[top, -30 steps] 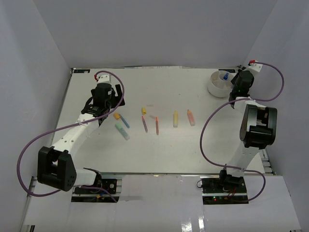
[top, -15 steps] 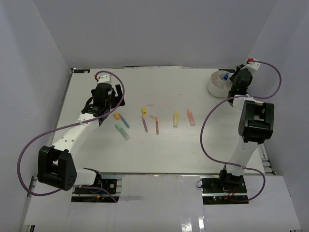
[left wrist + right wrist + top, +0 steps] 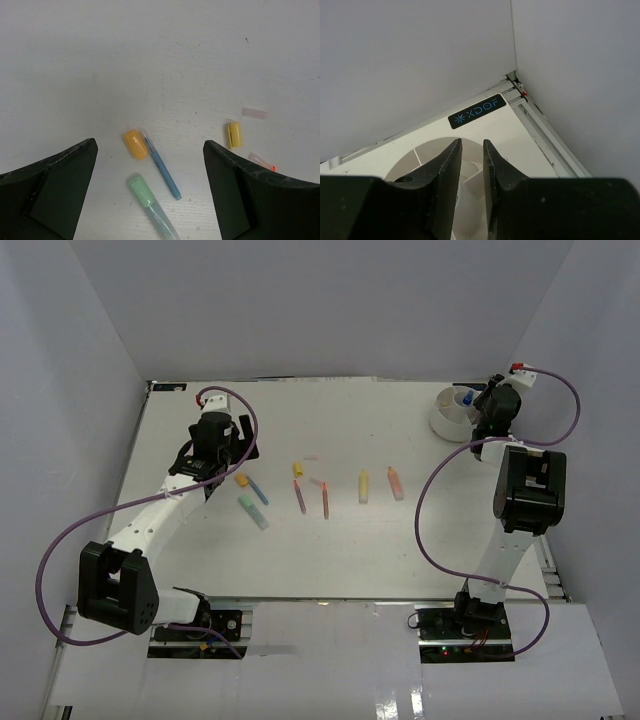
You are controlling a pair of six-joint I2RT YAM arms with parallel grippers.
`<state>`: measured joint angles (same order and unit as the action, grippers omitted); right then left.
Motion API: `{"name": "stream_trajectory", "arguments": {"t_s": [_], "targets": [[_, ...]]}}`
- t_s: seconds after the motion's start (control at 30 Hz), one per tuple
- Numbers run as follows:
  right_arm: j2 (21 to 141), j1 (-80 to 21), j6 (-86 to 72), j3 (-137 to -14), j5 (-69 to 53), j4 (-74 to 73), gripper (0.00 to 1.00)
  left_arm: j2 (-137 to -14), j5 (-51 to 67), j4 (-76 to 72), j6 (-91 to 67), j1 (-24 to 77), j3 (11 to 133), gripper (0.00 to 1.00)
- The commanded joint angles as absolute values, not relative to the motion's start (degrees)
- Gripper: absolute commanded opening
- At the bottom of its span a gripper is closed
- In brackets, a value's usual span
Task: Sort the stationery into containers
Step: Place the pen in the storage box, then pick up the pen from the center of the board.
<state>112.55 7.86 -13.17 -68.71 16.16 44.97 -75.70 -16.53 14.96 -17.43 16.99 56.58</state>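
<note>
Right gripper (image 3: 472,150) over white tub (image 3: 450,414) at far right corner, my jaws parted by narrow gap, nothing seen between them. Blue-capped item (image 3: 467,398) inside tub. Left gripper (image 3: 150,165) spread wide, holding nothing, above orange eraser (image 3: 134,144), blue pen (image 3: 162,169), green highlighter (image 3: 150,202). Yellow piece (image 3: 235,134) to right. More pens lie mid-table (image 3: 300,550).

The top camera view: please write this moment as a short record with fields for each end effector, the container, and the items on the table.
left end effector: open wide, above the table, holding nothing
right end effector: over the round white plastic tub, fingers a narrow gap apart, nothing visible between them
tub contents: a blue-capped item
nearest left end effector: orange eraser, blue pen, green highlighter
mid-table: yellow highlighter, orange highlighter
</note>
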Motion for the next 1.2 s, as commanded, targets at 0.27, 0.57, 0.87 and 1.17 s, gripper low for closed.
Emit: {"name": "stream_trajectory", "arguments": {"t_s": [0.27,0.57,0.87,1.17], "targets": [[106.18,8.17,-12.57,-64.35,15.65,47.55,0.36,-74.01,-17.32,14.41,-17.49,16.96,56.60,0.98],[85.55,5.37,-14.32,-57.58,15.74,31.06,0.56,-72.25,-15.91,16.60,-21.78,17.14,56.95,0.98],[72.25,-7.98,-11.52,-52.13,14.95,14.34,0.76,-72.16,-11.52,29.44,-30.14,17.14,55.55,0.98],[61.36,-15.20,-11.78,-40.09,10.11,12.22,0.77,-76.44,-11.33,30.93,-39.90,21.79,55.19,0.89]]}}
